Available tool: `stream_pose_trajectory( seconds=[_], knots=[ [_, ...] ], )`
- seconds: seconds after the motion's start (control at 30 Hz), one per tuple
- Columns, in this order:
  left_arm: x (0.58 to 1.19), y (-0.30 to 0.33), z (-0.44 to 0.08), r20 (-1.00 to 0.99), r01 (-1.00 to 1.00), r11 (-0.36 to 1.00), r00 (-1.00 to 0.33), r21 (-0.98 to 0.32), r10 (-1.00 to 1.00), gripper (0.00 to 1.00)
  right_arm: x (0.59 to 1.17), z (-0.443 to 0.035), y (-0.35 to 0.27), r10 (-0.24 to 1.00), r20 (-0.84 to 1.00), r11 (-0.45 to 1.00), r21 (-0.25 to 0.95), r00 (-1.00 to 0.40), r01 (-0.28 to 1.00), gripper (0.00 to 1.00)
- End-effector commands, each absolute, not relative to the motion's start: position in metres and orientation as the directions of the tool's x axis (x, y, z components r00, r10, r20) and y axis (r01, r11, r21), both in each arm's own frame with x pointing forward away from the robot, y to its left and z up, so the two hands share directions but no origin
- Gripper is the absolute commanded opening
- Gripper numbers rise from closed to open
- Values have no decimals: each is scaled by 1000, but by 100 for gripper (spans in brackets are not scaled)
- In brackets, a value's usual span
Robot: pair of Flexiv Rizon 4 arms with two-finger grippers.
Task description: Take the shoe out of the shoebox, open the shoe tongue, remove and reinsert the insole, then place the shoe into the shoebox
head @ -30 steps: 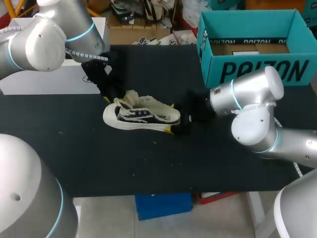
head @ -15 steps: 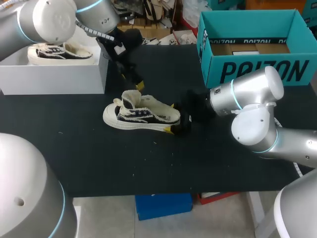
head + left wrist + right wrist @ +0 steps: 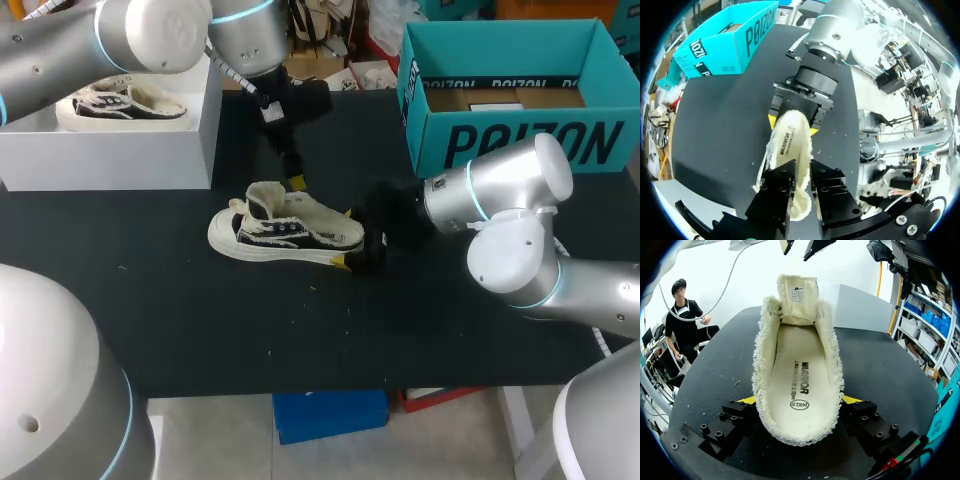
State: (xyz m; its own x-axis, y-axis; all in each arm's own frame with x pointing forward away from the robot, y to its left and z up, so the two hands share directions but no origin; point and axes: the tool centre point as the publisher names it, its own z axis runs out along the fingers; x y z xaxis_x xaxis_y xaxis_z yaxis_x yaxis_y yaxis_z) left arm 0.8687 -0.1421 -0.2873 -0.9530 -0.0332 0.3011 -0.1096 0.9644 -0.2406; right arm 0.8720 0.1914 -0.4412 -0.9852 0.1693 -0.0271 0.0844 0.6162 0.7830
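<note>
the shoe stands on its sole on the black surface. the right tool grips the shoe's heel from both sides. the left tool hangs over the shoe's front half with its fingers slightly apart, holding nothing. the white shoebox stands close to the shoe, past its toe.

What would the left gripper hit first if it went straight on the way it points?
Most likely the shoe, at its fleecy opening beside the raised tongue; the left gripper hangs open above it, gap unclear.
</note>
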Motion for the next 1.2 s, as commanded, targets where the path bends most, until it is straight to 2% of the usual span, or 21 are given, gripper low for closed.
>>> stream_pose_trajectory(
  seconds=[0.03, 0.53, 0.83, 1.2],
  knots=[
    [880, -145, -288, 372, 418, 882, -800, -218, 471, 0, 873, -443, 193, 171, -26, 619, 780, -985, 87, 0],
    [880, -143, -287, 350, 434, 873, -800, -223, 487, 0, 873, -443, 193, 171, -26, 619, 780, -985, 87, 0],
    [878, -127, -288, 285, 345, 907, -868, -243, 406, 0, 873, -443, 193, 171, -26, 619, 780, -985, 87, 0],
    [872, -128, -301, 297, 400, 882, -835, -251, 463, 0, 873, -443, 193, 171, -26, 619, 780, -985, 87, 0]
  ],
)
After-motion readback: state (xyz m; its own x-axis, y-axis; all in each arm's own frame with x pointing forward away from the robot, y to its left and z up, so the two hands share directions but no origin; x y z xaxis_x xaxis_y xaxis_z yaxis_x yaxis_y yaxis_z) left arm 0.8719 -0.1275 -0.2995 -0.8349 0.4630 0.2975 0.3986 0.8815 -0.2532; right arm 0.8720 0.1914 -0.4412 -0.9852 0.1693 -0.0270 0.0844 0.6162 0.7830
